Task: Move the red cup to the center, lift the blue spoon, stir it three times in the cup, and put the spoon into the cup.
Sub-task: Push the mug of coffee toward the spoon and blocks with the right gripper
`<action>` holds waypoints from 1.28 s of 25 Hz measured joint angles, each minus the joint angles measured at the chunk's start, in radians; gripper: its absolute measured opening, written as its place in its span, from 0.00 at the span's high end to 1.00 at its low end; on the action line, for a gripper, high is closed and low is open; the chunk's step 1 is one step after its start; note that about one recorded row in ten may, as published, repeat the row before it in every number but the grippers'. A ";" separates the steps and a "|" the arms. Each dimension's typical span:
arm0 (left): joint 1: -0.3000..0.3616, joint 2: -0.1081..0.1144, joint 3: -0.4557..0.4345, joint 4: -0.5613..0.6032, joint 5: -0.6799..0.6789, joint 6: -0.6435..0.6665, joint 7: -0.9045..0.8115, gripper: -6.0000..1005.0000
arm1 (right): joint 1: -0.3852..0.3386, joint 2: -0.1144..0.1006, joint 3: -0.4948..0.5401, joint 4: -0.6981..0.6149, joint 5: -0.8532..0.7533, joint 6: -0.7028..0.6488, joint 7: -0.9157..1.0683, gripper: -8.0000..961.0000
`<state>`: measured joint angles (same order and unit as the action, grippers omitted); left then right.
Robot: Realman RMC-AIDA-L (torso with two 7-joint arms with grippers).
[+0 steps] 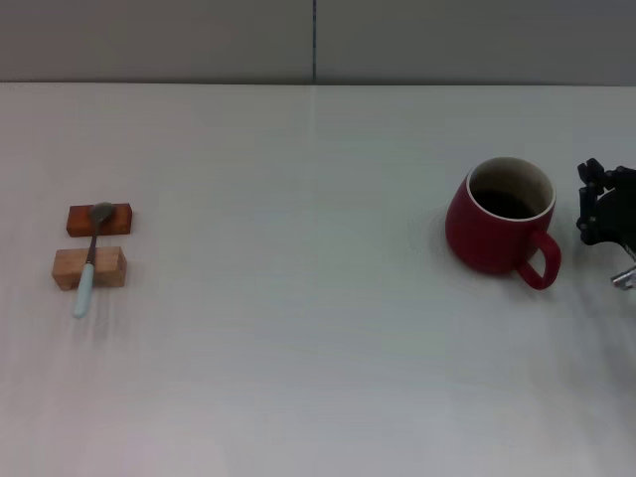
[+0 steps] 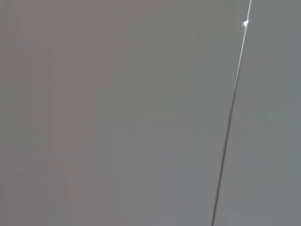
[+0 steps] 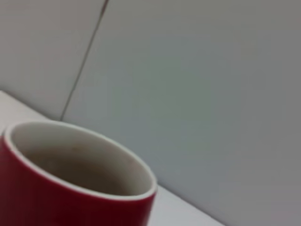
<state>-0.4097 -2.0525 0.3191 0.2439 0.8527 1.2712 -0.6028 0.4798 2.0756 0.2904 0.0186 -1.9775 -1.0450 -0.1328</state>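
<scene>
— Where's the red cup sitting?

— Far right of the bench, upright, handle turned toward the near right, which suits my right gripper just beside it. I can't tell whether its fingers are apart.

— And the blue spoon?

— Far left, propped across two wooden blocks, handle raised for an easy pickup. The left gripper isn't in view.

The right gripper hangs low at the far right edge of the head view (only partly in frame); the left arm is out of sight.
</scene>
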 joint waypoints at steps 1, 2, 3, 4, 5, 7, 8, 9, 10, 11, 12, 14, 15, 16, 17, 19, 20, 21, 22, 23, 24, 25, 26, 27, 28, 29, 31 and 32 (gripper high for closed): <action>0.000 0.000 0.000 0.000 0.000 0.000 0.000 0.18 | 0.000 0.000 0.000 0.000 0.000 0.000 0.000 0.95; -0.001 0.000 0.000 0.000 0.000 -0.001 0.000 0.18 | 0.005 0.000 -0.010 0.000 -0.001 0.010 0.000 0.95; -0.001 0.000 0.000 0.000 0.000 -0.001 0.000 0.18 | 0.005 0.000 -0.010 0.000 -0.001 0.010 0.000 0.95; -0.002 0.000 0.000 0.000 0.000 -0.001 0.000 0.18 | 0.006 0.000 -0.011 0.000 -0.002 0.012 0.000 0.95; -0.003 0.000 0.000 0.000 0.000 -0.002 0.000 0.18 | 0.008 0.000 -0.012 0.000 -0.007 0.013 0.000 0.95; -0.003 0.000 0.000 0.000 0.000 -0.002 0.000 0.18 | 0.009 0.000 -0.014 0.000 -0.010 0.013 0.000 0.95; -0.003 0.000 0.000 0.000 0.000 -0.002 0.000 0.18 | 0.011 0.000 -0.016 0.000 -0.010 0.014 0.000 0.95; -0.003 0.000 0.000 0.000 0.000 -0.002 0.000 0.18 | 0.013 0.000 -0.019 0.000 -0.010 0.014 -0.001 0.95; -0.003 0.000 0.000 0.000 0.000 -0.003 0.000 0.18 | 0.018 0.000 -0.025 -0.001 -0.010 0.014 -0.001 0.95; -0.003 0.000 0.000 0.000 0.000 -0.003 0.000 0.18 | 0.018 0.000 -0.025 -0.001 -0.010 0.014 -0.001 0.95; -0.003 0.000 0.000 0.000 0.000 -0.002 0.000 0.18 | 0.021 0.000 -0.032 -0.001 -0.011 0.015 -0.001 0.95; -0.003 0.000 0.000 0.000 0.000 -0.002 0.000 0.18 | 0.024 0.000 -0.037 -0.001 -0.011 0.015 -0.001 0.95; -0.003 -0.001 0.000 0.000 0.000 -0.001 0.000 0.18 | 0.029 0.000 -0.043 -0.002 -0.011 0.016 -0.001 0.95; -0.003 -0.001 0.000 0.000 0.000 -0.001 0.000 0.18 | 0.029 0.000 -0.043 -0.002 -0.011 0.016 -0.001 0.95; -0.003 -0.001 0.000 0.000 0.000 -0.001 0.000 0.18 | 0.034 0.000 -0.048 -0.002 -0.011 0.017 -0.001 0.95; -0.003 -0.001 0.000 0.000 0.000 -0.001 0.000 0.18 | 0.036 0.000 -0.051 -0.002 -0.011 0.017 -0.001 0.95; -0.003 -0.001 0.000 0.000 0.000 0.000 0.000 0.18 | 0.041 0.000 -0.057 -0.002 -0.011 0.018 -0.001 0.95; -0.003 -0.001 0.000 0.000 0.000 0.000 0.000 0.18 | 0.041 0.000 -0.057 -0.002 -0.011 0.018 -0.001 0.95; -0.003 -0.001 0.000 0.000 0.000 0.000 0.000 0.18 | 0.044 0.000 -0.064 0.000 -0.011 0.020 -0.001 0.95; -0.003 -0.002 -0.001 0.000 0.000 0.000 -0.001 0.18 | 0.046 0.000 -0.072 0.002 -0.011 0.024 -0.001 0.95; -0.003 -0.002 -0.001 0.000 0.000 0.000 -0.001 0.18 | 0.046 0.000 -0.072 0.002 -0.011 0.024 -0.001 0.95; -0.003 -0.002 -0.002 0.000 0.000 0.000 -0.001 0.18 | 0.051 0.000 -0.081 0.004 -0.011 0.034 -0.001 0.95; -0.003 -0.002 -0.002 0.000 0.000 0.000 -0.001 0.18 | 0.051 0.000 -0.081 0.004 -0.011 0.034 -0.001 0.95; -0.003 -0.002 -0.002 0.001 0.000 0.000 -0.001 0.18 | 0.055 0.001 -0.088 0.006 -0.011 0.038 -0.001 0.95; -0.003 -0.002 -0.002 0.001 0.000 0.000 -0.001 0.18 | 0.055 0.001 -0.088 0.006 -0.011 0.038 -0.001 0.95; -0.003 -0.001 -0.002 0.002 0.000 0.001 -0.002 0.18 | 0.057 0.002 -0.091 0.007 -0.011 0.040 -0.001 0.95; -0.004 -0.001 -0.002 0.002 0.000 0.001 -0.002 0.18 | 0.060 0.002 -0.094 0.009 -0.011 0.041 -0.002 0.95; -0.004 -0.001 -0.002 0.002 0.000 0.001 -0.002 0.18 | 0.065 0.003 -0.101 0.013 -0.011 0.041 -0.003 0.95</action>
<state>-0.4137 -2.0533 0.3174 0.2456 0.8523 1.2718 -0.6044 0.5444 2.0787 0.1896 0.0319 -1.9881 -1.0043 -0.1357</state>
